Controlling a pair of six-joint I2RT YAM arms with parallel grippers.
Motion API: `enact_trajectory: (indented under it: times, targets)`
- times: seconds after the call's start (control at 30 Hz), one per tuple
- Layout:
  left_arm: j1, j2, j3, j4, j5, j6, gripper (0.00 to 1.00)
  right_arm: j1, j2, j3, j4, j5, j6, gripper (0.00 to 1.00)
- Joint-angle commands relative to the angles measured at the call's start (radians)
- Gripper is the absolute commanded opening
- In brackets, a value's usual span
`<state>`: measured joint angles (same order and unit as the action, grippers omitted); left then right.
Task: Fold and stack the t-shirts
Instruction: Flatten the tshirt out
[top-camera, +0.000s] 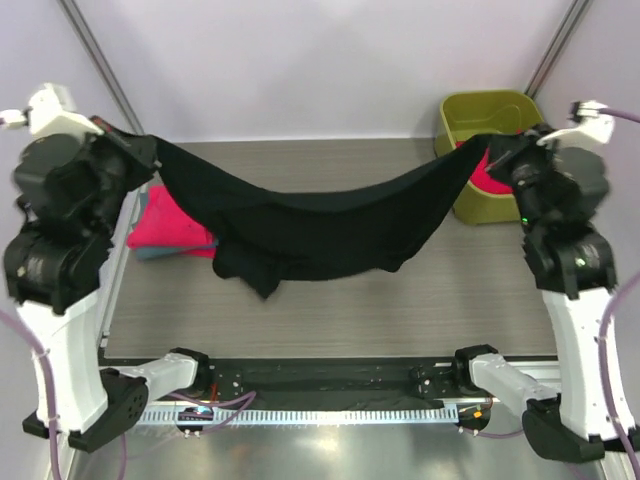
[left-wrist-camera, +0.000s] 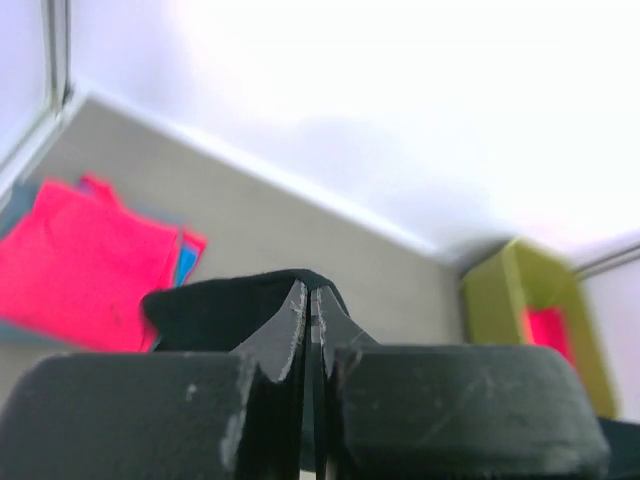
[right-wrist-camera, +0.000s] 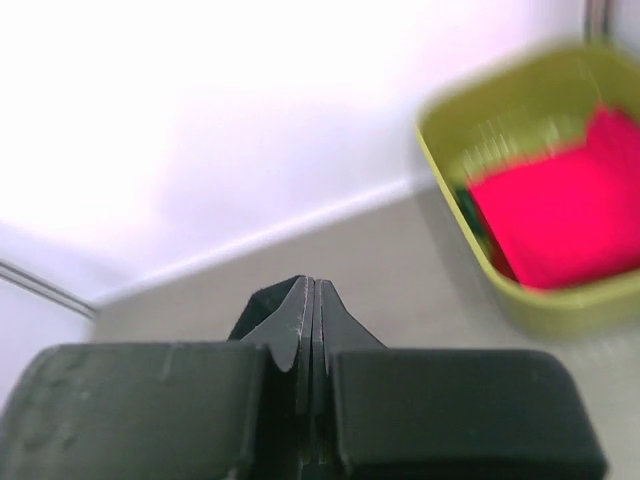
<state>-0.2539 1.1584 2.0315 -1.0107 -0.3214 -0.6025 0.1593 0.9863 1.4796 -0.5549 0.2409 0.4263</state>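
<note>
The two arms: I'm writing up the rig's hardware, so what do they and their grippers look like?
The left arm and right arm have white lower links, bulky black joint housings and white wrist caps. Purple cables trail from them; a green light glows on the right. The left gripper and right gripper have matte black, scuffed fingers tapering to thin tips.

This looks like a robot lab cell. Two white-and-black arms (top-camera: 60, 330) are bolted to a black rail (top-camera: 330, 378) at the edge of a grey wood-grain table (top-camera: 330, 310), with purple cables (top-camera: 232, 404) trailing from their bases. Beyond the left gripper (top-camera: 150, 146) and the right gripper (top-camera: 493, 148), plain pale panels (top-camera: 320, 60) on metal posts (top-camera: 98, 55) close it in. An olive tub (top-camera: 478, 108) sits just beyond the right gripper.
</note>
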Motion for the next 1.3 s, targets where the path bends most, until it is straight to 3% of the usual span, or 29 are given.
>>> enact_trajectory:
  times: [0.0,0.23,0.47,0.6,0.63,0.7,0.73,0.83,1.0,1.07,1.27]
  targets:
    - [0.005,-0.060,0.124,0.029,-0.050,0.001,0.00,-0.004,-0.076,0.152,-0.010,-0.067,-0.003,0.01]
    - [0.005,-0.292,0.059,0.360,-0.025,0.059,0.00,-0.004,-0.239,0.248,-0.008,-0.146,-0.050,0.01]
    - [0.005,-0.206,0.278,0.386,0.054,0.050,0.01,-0.001,-0.250,0.343,-0.051,-0.124,-0.080,0.01]
    - [0.005,-0.148,0.233,0.376,0.103,0.018,0.01,-0.003,-0.209,0.279,-0.066,-0.190,-0.061,0.01]
    - [0.005,-0.146,0.158,0.373,0.122,0.014,0.01,-0.003,-0.195,0.233,-0.072,-0.240,-0.060,0.01]
    - [0.005,-0.158,0.054,0.373,0.146,-0.005,0.00,-0.003,-0.175,0.148,-0.047,-0.490,-0.044,0.03]
    - [0.005,-0.170,0.006,0.374,0.148,-0.011,0.00,-0.004,-0.179,0.011,-0.009,-0.593,-0.029,0.17]
    - [0.005,-0.229,-0.203,0.412,0.143,-0.019,0.00,-0.004,-0.221,-0.279,0.169,-0.817,0.044,0.43]
    - [0.005,-0.258,-0.329,0.434,0.114,-0.014,0.00,0.022,-0.278,-0.580,0.257,-0.876,0.017,0.62]
    - [0.005,-0.249,-0.330,0.438,0.123,-0.025,0.00,0.039,-0.278,-0.626,0.250,-0.848,-0.020,0.63]
    - [0.004,-0.125,-0.320,0.529,0.395,-0.205,0.00,0.068,-0.256,-0.769,0.341,-0.857,-0.006,0.66]
